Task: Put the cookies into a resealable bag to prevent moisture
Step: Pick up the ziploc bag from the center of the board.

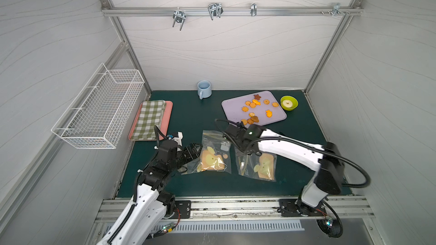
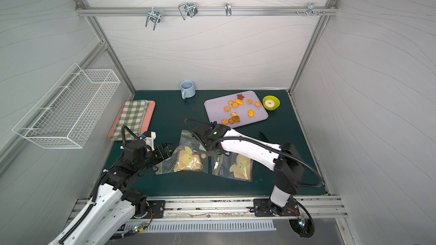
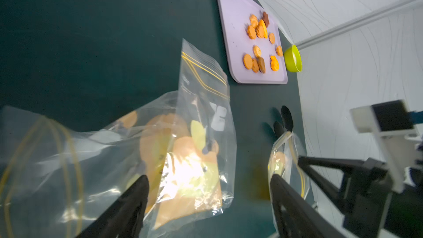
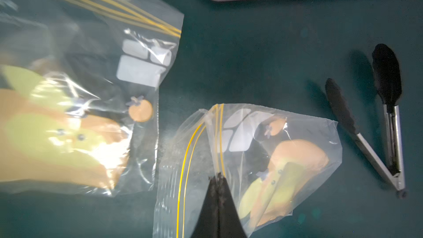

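Left of the lilac tray (image 1: 232,114), a pink tray (image 1: 168,113) is carrying a checked cloth (image 1: 148,121). In front of the lilac tray, the left resealable bag (image 1: 215,154) and the right resealable bag (image 1: 259,167) are lying on the desk (image 1: 188,114). The cookies (image 1: 253,105) are sitting on the lilac tray. Just right of it, a green bowl (image 1: 294,107) is holding a pale cream piece (image 1: 287,102). The left pincer (image 3: 208,177) is standing wide apart at the left resealable bag's edge. The right pincer (image 4: 217,178) is clamping together on the right resealable bag's zip edge.
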Action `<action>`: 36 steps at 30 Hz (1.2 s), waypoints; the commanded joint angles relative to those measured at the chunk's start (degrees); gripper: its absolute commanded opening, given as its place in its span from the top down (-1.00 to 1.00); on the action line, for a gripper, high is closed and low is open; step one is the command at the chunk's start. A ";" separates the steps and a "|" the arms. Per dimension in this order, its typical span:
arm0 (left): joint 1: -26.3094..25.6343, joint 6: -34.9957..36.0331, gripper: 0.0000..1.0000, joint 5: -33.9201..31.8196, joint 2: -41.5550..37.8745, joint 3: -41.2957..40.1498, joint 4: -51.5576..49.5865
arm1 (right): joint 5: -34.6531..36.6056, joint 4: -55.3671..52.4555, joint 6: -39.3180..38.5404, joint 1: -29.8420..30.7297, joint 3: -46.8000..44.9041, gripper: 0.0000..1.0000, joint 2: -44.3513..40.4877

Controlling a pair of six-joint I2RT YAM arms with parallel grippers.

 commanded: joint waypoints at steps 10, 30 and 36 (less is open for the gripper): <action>-26.48 3.09 -0.80 -6.55 22.86 15.33 18.83 | -9.50 13.34 2.24 -8.46 -8.65 1.00 -13.48; -31.47 1.33 -0.32 -10.19 40.48 22.98 25.73 | -22.97 18.41 3.47 -19.03 -15.04 1.00 -25.08; -31.46 2.03 0.16 -11.31 40.14 23.25 24.35 | -24.60 19.18 4.18 -22.11 -17.36 1.00 -26.96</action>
